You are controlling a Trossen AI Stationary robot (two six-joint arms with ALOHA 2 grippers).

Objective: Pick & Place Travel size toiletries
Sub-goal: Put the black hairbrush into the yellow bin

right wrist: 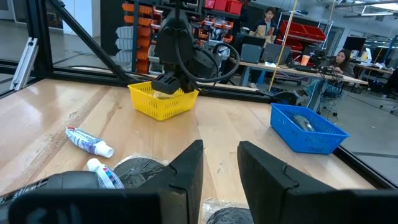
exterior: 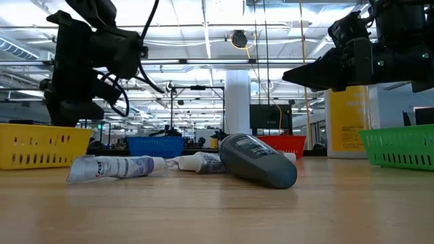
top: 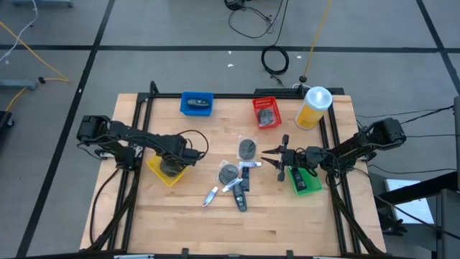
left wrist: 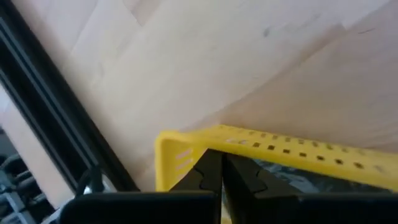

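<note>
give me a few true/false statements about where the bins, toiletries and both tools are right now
1. The left tool is over the yellow bin. True.
2. The right tool is shut on a tube. False: its fingers stand apart and hold nothing.
3. The blue bin holds nothing. False: a dark item lies in it.
4. The yellow canister stands upright at the table's far right corner, beside the red bin. True.
5. Loose toiletries, including a white tube and a dark bottle, lie on the table between the two arms. True.
</note>
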